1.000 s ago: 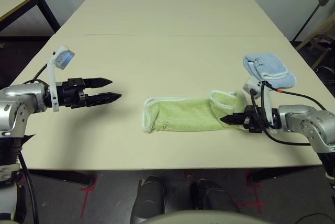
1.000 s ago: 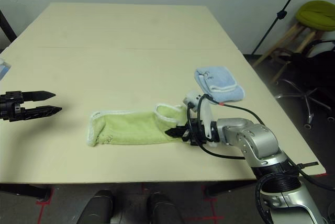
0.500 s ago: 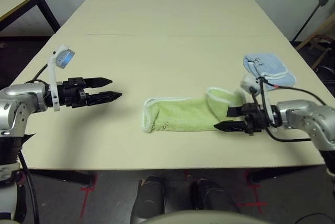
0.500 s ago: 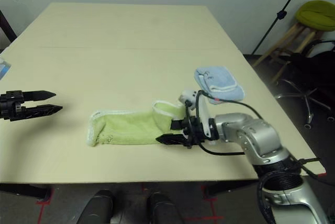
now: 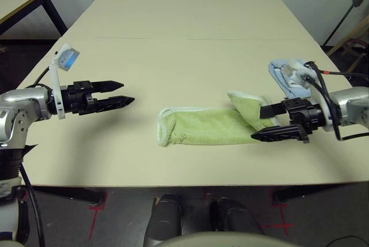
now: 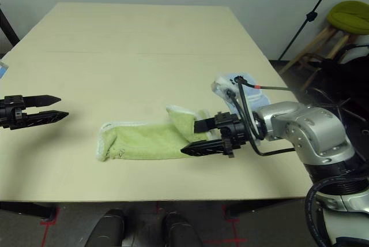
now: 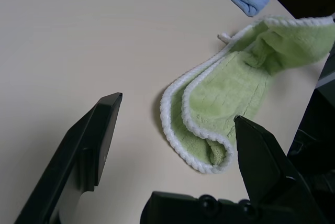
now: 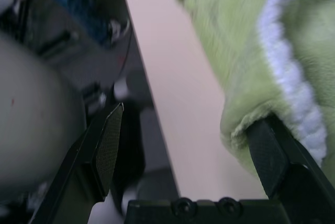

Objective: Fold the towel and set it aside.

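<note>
R gripper [image 5: 257, 124], at 3 o'clock of the towel's centre in the head view, is being held wide open; one finger is being tucked in at the fold, nothing is being clamped. L gripper [image 5: 128, 93], approx. 10 o'clock, is being held wide open & empty, apart from the cloth. Green towel [image 5: 202, 127] is being supported flat on the table [image 5: 173, 62], toward its 6 o'clock edge, w/ its 3 o'clock end being left raised & loosely turned over. Blue cloth [image 5: 278, 73] is being overlapped by the R wrist, approx. 2 o'clock. Step in hand, prob.: end fold is being worked; next, a firmer pinch & carry toward 9 o'clock is being called for. Being counted: 1 towel, 1 blue cloth, 2 grippers.
</note>
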